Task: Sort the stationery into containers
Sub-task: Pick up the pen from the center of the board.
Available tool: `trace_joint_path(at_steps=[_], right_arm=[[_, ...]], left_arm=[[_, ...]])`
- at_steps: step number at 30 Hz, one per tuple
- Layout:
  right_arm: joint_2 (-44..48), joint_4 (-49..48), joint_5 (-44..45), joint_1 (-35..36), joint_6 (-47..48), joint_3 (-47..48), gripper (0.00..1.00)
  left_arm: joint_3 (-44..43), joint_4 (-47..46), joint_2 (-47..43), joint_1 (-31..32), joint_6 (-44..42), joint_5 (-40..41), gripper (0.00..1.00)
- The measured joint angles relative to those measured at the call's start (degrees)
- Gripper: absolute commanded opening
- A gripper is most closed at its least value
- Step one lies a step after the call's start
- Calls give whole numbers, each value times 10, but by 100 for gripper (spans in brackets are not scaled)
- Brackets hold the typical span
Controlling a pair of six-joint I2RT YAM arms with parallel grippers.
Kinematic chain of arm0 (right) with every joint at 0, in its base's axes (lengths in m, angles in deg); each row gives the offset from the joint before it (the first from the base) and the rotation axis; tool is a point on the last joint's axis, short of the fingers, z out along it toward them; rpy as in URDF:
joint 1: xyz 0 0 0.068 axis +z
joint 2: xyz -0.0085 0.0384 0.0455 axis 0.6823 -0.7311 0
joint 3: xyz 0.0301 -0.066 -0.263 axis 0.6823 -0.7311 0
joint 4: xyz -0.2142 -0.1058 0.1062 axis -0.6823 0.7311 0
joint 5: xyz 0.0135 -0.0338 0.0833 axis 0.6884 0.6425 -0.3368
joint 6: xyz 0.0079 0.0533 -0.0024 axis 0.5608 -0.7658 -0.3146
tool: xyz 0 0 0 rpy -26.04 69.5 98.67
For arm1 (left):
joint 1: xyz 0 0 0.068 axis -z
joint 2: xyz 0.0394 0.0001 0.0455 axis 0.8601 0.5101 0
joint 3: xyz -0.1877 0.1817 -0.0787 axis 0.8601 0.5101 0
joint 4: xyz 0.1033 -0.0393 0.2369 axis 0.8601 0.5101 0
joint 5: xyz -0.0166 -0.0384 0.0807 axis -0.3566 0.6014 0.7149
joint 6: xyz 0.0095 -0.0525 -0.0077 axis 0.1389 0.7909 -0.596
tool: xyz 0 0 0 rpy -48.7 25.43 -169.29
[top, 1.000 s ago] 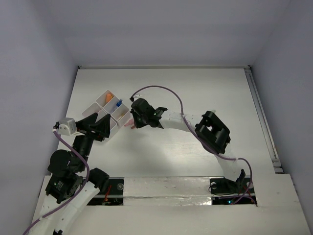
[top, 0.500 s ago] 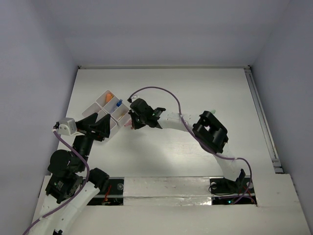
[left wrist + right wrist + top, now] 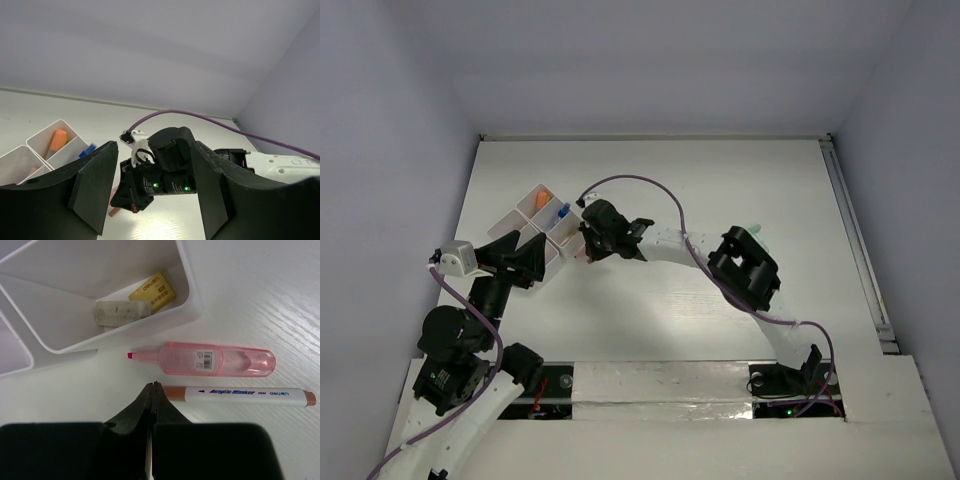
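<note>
My right jaws, pressed together on nothing, hover by a pink marker (image 3: 215, 360) and a pen (image 3: 240, 395) lying just beside the tray (image 3: 185, 295) near the surface's (image 3: 720, 190) left edge; my left jaws are partly open.

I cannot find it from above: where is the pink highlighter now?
In the right wrist view, the pink highlighter lies on the table just outside the tray compartment holding a yellow eraser, beside the white acrylic marker.

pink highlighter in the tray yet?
No, the pink highlighter lies on the table just outside the tray wall.
</note>
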Motion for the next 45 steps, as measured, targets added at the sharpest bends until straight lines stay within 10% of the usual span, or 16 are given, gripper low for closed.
trace_joint_path(at_steps=[22,37,45], right_arm=[[3,-4,32,0,8,-26,0],[127,-1,71,-1,21,-218,0],[104,1,63,-1,35,-148,0]], left_arm=[[0,0,0,0,-1,-4,58],[0,0,0,-1,-1,-4,58],[0,0,2,-7,-1,-6,62]])
